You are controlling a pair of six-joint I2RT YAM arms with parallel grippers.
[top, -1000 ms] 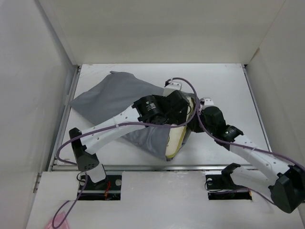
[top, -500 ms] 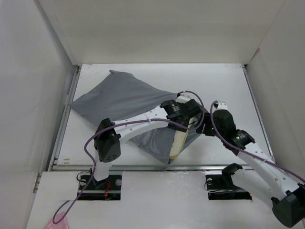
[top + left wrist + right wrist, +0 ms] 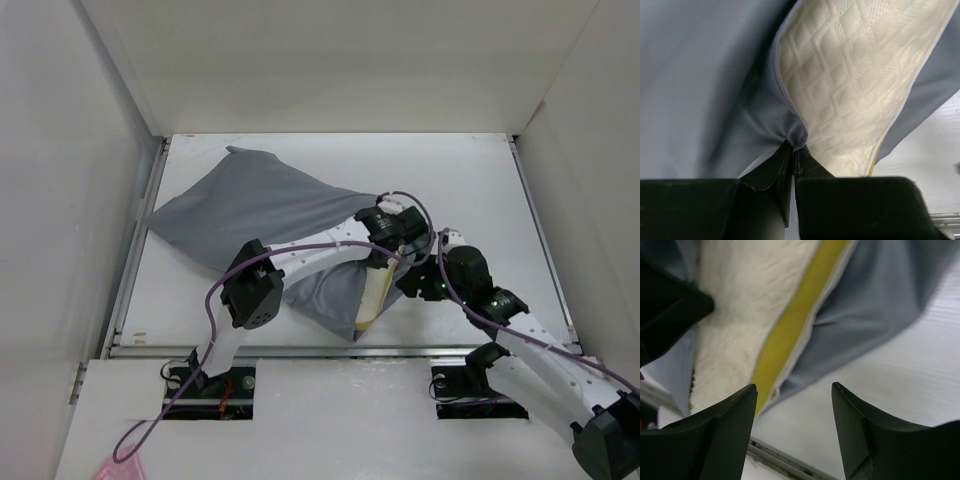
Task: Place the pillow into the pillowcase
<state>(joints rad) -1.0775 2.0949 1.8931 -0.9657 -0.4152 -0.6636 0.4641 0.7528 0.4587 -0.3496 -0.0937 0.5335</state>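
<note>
Most of the pillow (image 3: 372, 296) lies inside the pillowcase (image 3: 250, 205) mid-table; left gripper (image 3: 794, 150) clamps the hem, right gripper (image 3: 793, 390) stands open beside the exposed near end, so the hem likely needs drawing over it.

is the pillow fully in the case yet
Mostly in, not fully: the pillow end, cream with a yellow band, sticks out of the case mouth.

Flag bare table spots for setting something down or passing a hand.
Free, on the table: far strip between pillowcase and back wall; right strip between right arm and side wall; near-left corner by the front rail. Crowded: centre, where left gripper pinches the pillowcase, pillow pokes out, right gripper hangs open beside it.
</note>
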